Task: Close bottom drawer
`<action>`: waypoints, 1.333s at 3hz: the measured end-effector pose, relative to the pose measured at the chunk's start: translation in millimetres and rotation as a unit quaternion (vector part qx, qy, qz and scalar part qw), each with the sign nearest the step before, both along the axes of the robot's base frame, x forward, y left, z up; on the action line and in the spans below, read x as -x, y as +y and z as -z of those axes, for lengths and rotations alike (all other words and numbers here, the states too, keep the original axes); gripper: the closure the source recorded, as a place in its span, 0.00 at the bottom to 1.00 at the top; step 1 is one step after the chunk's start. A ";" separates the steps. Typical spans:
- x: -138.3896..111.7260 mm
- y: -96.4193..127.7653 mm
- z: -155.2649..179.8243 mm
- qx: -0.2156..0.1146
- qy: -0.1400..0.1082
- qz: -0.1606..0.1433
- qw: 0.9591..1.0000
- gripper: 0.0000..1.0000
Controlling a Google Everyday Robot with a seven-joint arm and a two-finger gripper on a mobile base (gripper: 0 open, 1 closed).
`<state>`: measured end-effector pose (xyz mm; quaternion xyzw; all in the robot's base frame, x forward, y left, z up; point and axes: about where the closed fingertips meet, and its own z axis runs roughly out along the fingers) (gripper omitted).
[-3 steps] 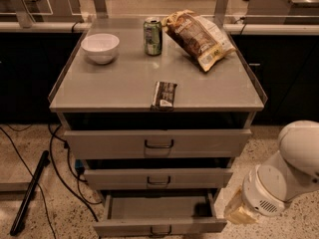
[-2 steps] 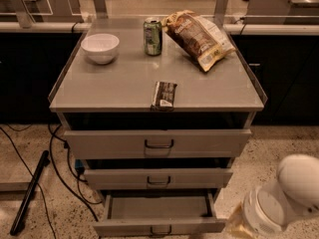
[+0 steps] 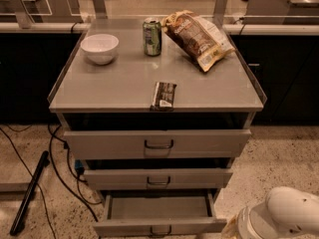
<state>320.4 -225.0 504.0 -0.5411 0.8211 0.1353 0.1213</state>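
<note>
The bottom drawer (image 3: 158, 226) of the grey cabinet (image 3: 154, 91) is pulled out, and its grey inside looks bare. Its small dark handle (image 3: 160, 231) sits at the centre of the front panel, at the frame's bottom edge. The middle drawer (image 3: 157, 178) and top drawer (image 3: 157, 143) each stand out a little. The arm's white rounded housing (image 3: 284, 216) and part of its tan gripper show, at the bottom right, just right of the bottom drawer's front corner. The gripper's fingers are just in view at the bottom edge of the frame.
On the cabinet top are a white bowl (image 3: 99, 48), a green can (image 3: 152, 36), a chip bag (image 3: 197, 39) and a dark snack bar (image 3: 164, 95) at the front edge. Black cables (image 3: 60, 168) and a dark rod (image 3: 29, 193) lie on the floor at left.
The arm's white housing has dropped lower, toward the bottom right corner. The drawers and the things on the cabinet have not moved.
</note>
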 end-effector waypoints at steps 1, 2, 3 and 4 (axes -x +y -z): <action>6.8 4.3 21.7 -0.010 0.017 -0.001 1.000 1.00; 6.6 4.2 21.9 -0.011 0.016 -0.001 1.000 1.00; 3.3 4.1 56.6 -0.036 0.005 -0.001 0.999 1.00; -17.6 14.9 123.3 -0.084 -0.037 -0.025 0.995 1.00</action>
